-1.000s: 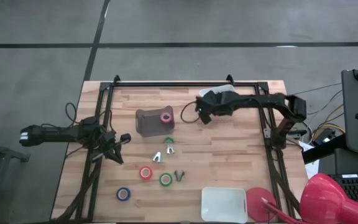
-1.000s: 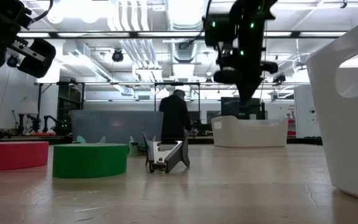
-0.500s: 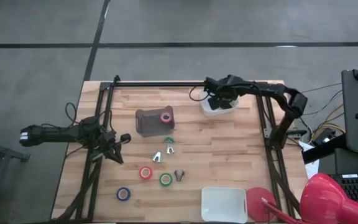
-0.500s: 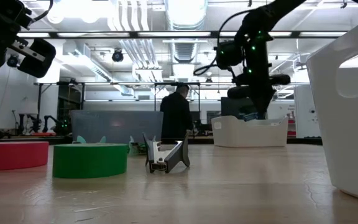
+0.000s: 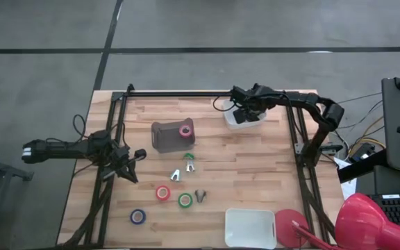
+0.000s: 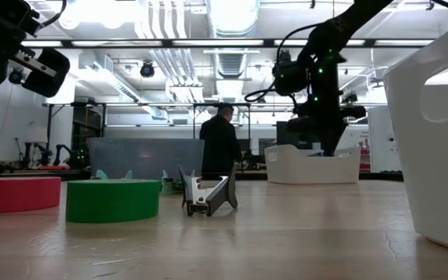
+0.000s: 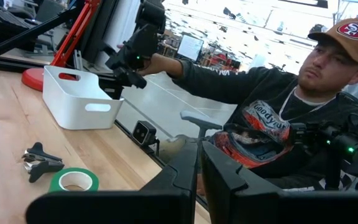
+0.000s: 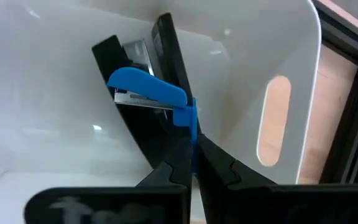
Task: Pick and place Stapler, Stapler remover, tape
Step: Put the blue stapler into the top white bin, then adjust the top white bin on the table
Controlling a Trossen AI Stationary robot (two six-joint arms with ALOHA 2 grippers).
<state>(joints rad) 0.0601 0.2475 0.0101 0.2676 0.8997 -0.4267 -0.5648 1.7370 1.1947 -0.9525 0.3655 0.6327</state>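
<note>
My right gripper (image 5: pixel 246 114) reaches down into the white bin (image 5: pixel 236 123) at the table's far right and is shut on a small blue staple remover, above a black stapler. My left gripper (image 5: pixel 132 165) waits shut at the table's left edge. The pink tape (image 5: pixel 185 130) lies on a grey box (image 5: pixel 167 137). The red tape (image 5: pixel 162 192), green tape (image 5: pixel 185 200) and blue tape (image 5: pixel 137 217) lie flat on the wood. Staple removers (image 5: pixel 188 161), (image 5: pixel 176 174) and a black one (image 5: pixel 200 196) lie between them. My right gripper pinches a narrow part of the blue staple remover between its two fingertips, at one end of the tool. The fingers slant down from above into the bin. The blue staple remover is held ahead of the fingers inside the bin's white walls; I cannot tell whether it touches the floor.
A second white tray (image 5: pixel 251 227) stands at the near edge, with a red lamp (image 5: pixel 367 222) beside it. A dark frame (image 5: pixel 207 94) runs round the table. A person sits close beyond the table's edge (image 7: pixel 278 118); another stands far off (image 6: pixel 220 148).
My right gripper, still shut on the blue staple remover, has shifted a little over the white bin and sunk into it.
</note>
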